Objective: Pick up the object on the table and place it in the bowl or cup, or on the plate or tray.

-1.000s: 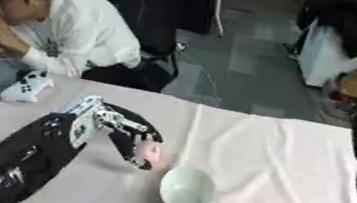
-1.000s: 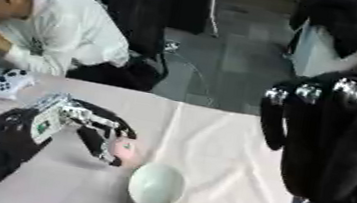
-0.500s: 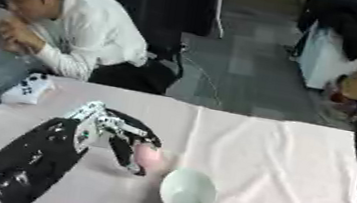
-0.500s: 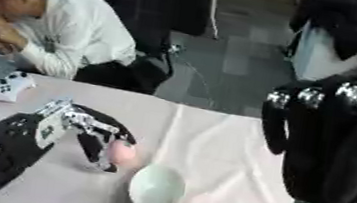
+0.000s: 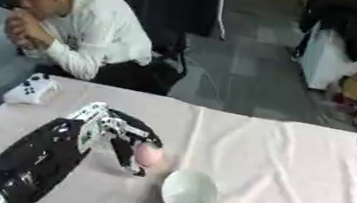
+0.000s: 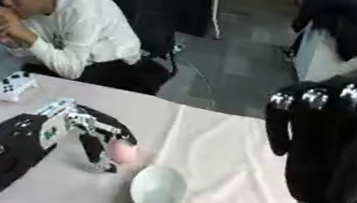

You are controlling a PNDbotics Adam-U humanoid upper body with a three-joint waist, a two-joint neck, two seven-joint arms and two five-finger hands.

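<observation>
Our left hand reached in from the lower left over the pale pink tablecloth, its dark fingers curled down around a small pink, rounded object. We held that object between fingers and thumb, just off the left rim of the white bowl. The object sat near the bowl but apart from it, not over the opening; from these views we could not tell whether it touched the cloth or hung just above it. One fingertip pointed down at the cloth beside the object.

Our left forearm, black with silver and white fittings near the wrist, stretched back to the lower left corner. The bowl stood upright on the cloth near the front edge of the table, and its inside showed only white.

Our right hand rose large and close at the right side of the right eye view, fingers hanging down from the knuckles, holding nothing, well away from bowl and object. In the left eye view only its dark edge showed at the right border.

A white game controller lay at the far left edge of the table, well apart from our working hand. Beyond it a person in a white shirt crouched by the table's far side, hands clasped near the face, touching nothing on the cloth.
</observation>
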